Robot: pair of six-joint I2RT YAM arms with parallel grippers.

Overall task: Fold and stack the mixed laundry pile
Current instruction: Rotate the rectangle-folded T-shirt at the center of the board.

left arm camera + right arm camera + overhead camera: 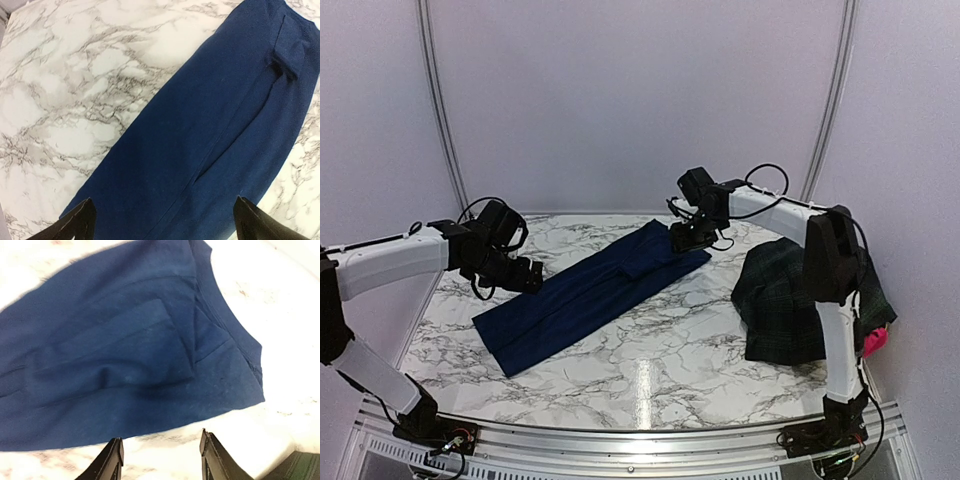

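Top view: a navy-blue cloth [590,295] is lying flat on the marble table [650,370], stretching between the left gripper [525,275] and the right gripper [685,238]. A plaid garment [775,300] is lying heaped to the right of the right jaws, with a pink piece [875,342] beside it.

Left wrist view: the 2 jaws are standing wide apart, released and gripping nothing. The cloth is lying beneath and ahead of them.

Right wrist view: the jaws are standing parted and empty over bare marble. The cloth's edge is lying just ahead.
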